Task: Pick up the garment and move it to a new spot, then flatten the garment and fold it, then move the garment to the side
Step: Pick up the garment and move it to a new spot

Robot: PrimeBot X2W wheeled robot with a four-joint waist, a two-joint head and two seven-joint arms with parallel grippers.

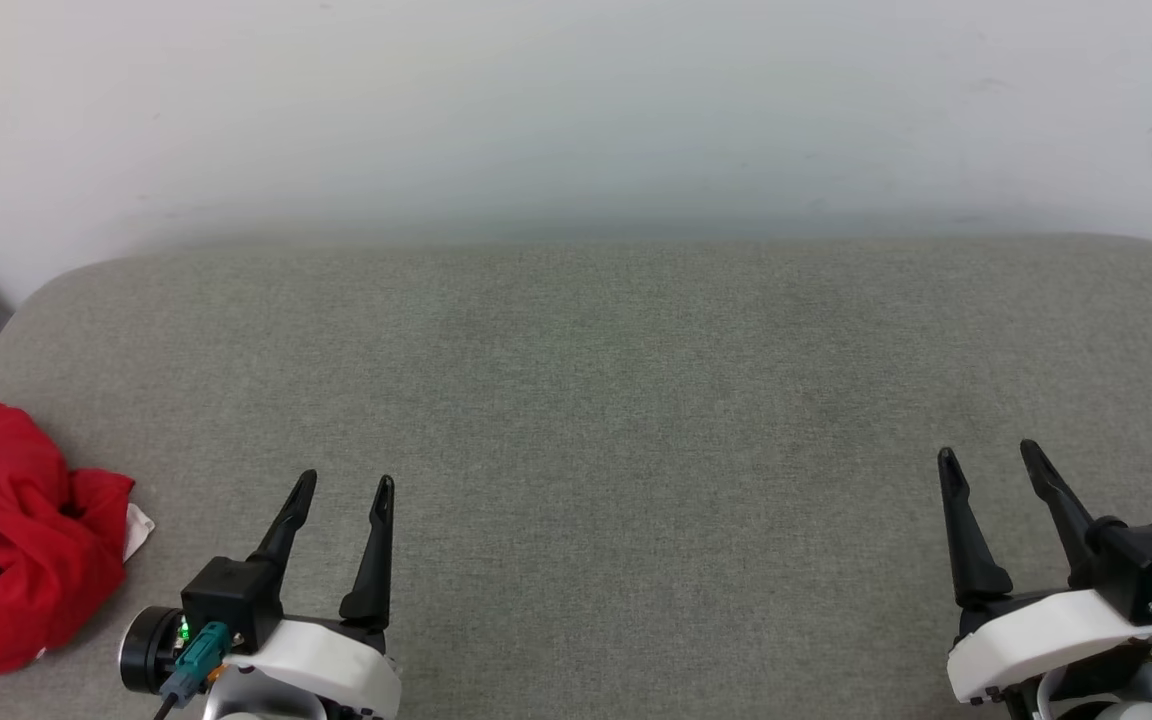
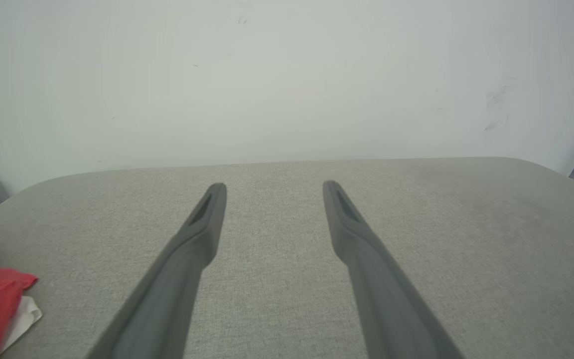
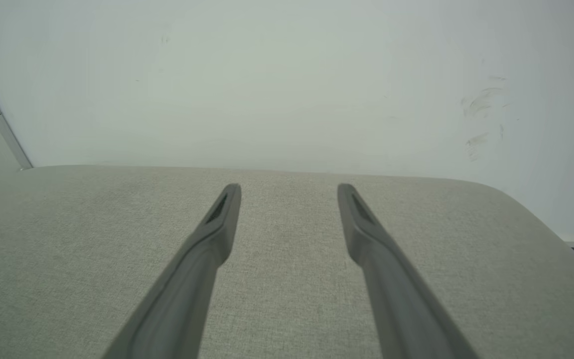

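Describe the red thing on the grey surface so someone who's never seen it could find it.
Start at the wide grey fabric surface below the white wall. At its near left edge, left of the left gripper, lies the garment in a crumpled heap. It alone is bright red, with white striped trim and black lettering.

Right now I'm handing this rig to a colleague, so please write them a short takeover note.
Left gripper: open, empty, near the front left of the grey padded surface.
Right gripper: open, empty, front right.
Garment: crumpled red heap at the surface's left edge, just left of the left gripper, touched by neither.
Done: nothing that shows.
Left: pick it up, move it, flatten, fold, set aside.
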